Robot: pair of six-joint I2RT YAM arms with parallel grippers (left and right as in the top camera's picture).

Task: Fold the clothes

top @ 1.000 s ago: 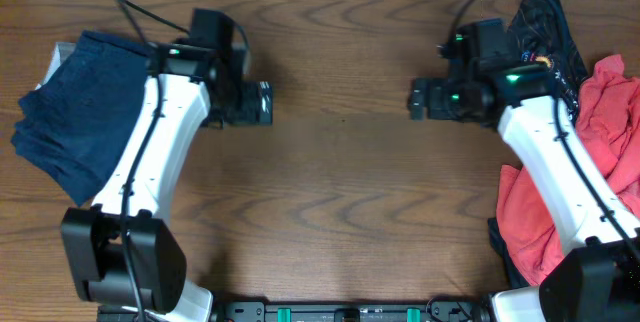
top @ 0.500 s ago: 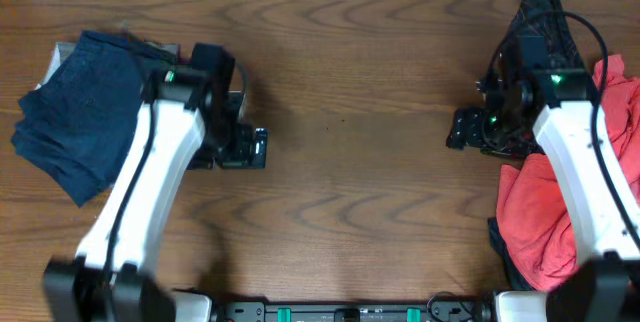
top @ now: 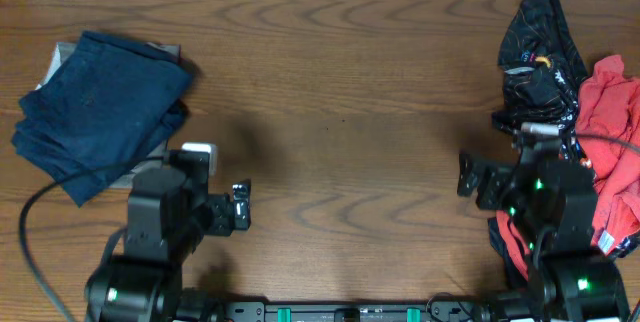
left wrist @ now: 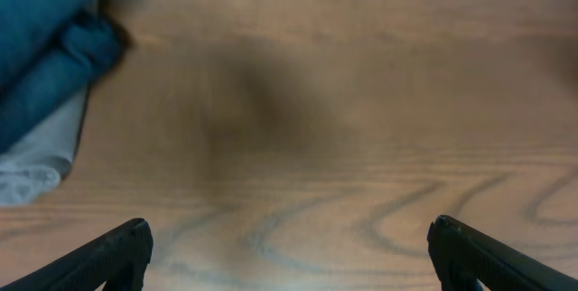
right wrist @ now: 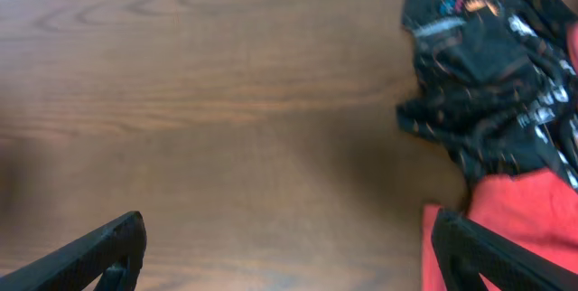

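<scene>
On the wooden tabletop (top: 340, 82), seen from overhead, a folded blue garment (top: 100, 102) lies at about 10 o'clock, resting on a pale grey piece of cloth (left wrist: 41, 160) whose edge peeks out beneath it. A crumpled black garment (top: 540, 52) sits at 2 o'clock, touching a bunched red garment (top: 610, 112) that runs from 3 towards 5 o'clock. The black garment carries a small orange-and-blue print and pale lettering, too blurred in the right wrist view to read. The left end effector (top: 240, 207) hangs at 7 o'clock, released, with its fingers (left wrist: 108, 255) spread wide over bare wood, the blue garment off at its 10 o'clock. The right end effector (top: 470, 175) is at 4 o'clock, likewise released, just beside the red garment, with the black garment at its 2 o'clock.
</scene>
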